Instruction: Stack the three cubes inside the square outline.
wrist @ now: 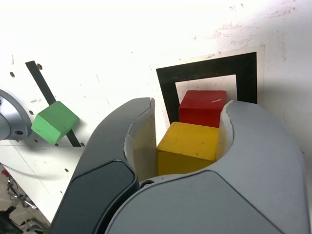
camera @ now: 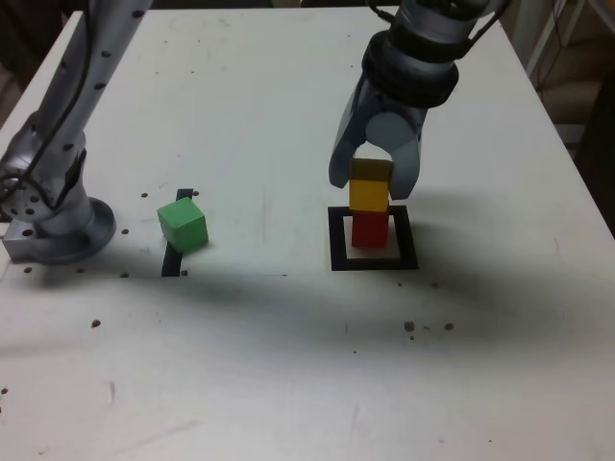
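- The near part of the white table (camera: 288, 384) is bare apart from small dark specks and a broad shadow band, so open room runs across its whole width in the exterior view.
- The square outline (camera: 373, 260) lies right of centre in the exterior view, its thick black border flat on the table and its pale centre mostly covered.
- The red cube (camera: 369, 230) stands inside the outline, towards its far side, clear of the near border.
- The yellow cube (camera: 368, 194) is held just above the red cube, roughly square with it in the exterior view; in the wrist view its edges look a little offset from the red one below.
- The gripper (camera: 370, 182) comes down from above and is clenched on the yellow cube, one grey jaw on each side face.
- The green cube (camera: 183, 224) rests well apart on the exterior view's left, turned at an angle, lying over a thin black strip (camera: 173, 257).
- Between the green cube and the outline the table is free.
- The arm's round base (camera: 53, 230) stands at the left edge of the exterior view, just beside the green cube.
- Beyond the gripper the table runs bare to its far edge.
- No brand, label or writing can be read anywhere.
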